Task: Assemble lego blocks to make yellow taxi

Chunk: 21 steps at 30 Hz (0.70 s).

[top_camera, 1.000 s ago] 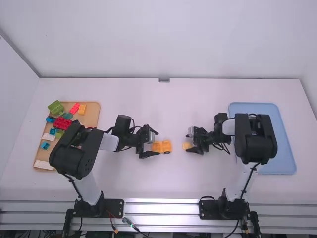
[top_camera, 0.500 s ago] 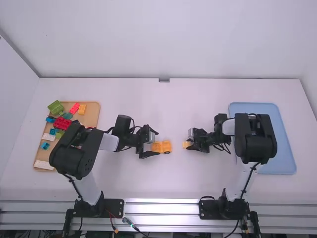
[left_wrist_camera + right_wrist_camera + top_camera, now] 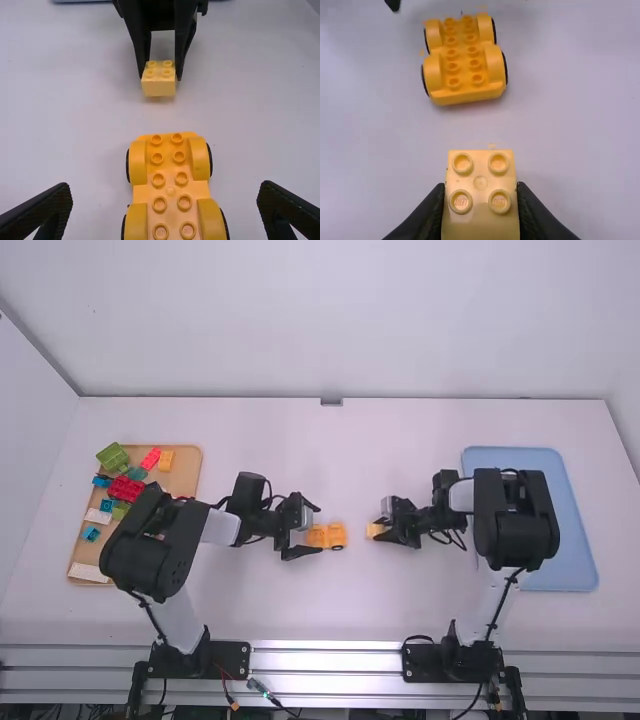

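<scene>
Here we are on the white table, and my left tool is wide open, its fingers spread either side of the yellow plastic car base with black-tyred wheels. Neither finger touches it! The base stands wheels down, studs up, a double row of them running between the rounded fenders.

Over to my right tool, and it's closed on the pale yellow square block with four studs, pinched by its sides, studs facing up. The block sits near the car base, just off one end, with a gap between them; whether it touches the table, I can't tell.

Out on the left, the tan tray carries the loose pieces: a green block, a pinkish-red block beside an orange-yellow block, deep red blocks, a blue block and a long white piece. On the far right lies the light blue tray, partly under my right arm.
</scene>
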Available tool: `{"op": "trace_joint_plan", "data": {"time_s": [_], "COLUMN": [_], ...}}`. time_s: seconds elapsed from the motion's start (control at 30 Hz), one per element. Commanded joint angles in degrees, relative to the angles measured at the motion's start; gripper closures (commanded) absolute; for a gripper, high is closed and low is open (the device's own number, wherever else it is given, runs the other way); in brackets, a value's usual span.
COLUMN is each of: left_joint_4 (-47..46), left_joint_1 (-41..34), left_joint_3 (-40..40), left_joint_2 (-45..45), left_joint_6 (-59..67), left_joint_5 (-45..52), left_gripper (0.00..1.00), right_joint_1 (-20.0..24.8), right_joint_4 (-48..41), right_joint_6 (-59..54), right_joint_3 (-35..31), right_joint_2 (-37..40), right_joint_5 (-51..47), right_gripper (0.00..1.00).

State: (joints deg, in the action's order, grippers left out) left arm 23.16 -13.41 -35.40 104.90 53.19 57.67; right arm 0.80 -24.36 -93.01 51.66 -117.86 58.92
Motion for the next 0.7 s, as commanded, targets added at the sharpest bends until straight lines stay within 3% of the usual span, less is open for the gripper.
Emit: {"op": "trace_joint_plan", "data": {"time_s": [0.0, 0.3, 0.67], "left_joint_4": [0.8, 8.7, 8.9], "left_joint_1": [-0.5, -0.5, -4.3], "left_joint_3": [0.9, 0.4, 0.6], "left_joint_2": [1.2, 8.5, 9.5], "left_joint_6": [0.3, -2.5, -2.9], "left_joint_5": [1.6, 5.3, -1.9], "left_gripper": [0.01, 0.01, 0.01], "right_joint_1": [-0.1, -0.1, -0.1], "right_joint_4": [-2.9, -25.3, -27.3], "right_joint_6": [-0.5, -16.3, -17.8], "right_joint_3": [2.6, 10.3, 11.0], "right_joint_2": [-0.4, -0.2, -0.2], "right_joint_5": [4.9, 8.7, 11.9], "right_gripper": [0.78, 0.83, 0.86]}}
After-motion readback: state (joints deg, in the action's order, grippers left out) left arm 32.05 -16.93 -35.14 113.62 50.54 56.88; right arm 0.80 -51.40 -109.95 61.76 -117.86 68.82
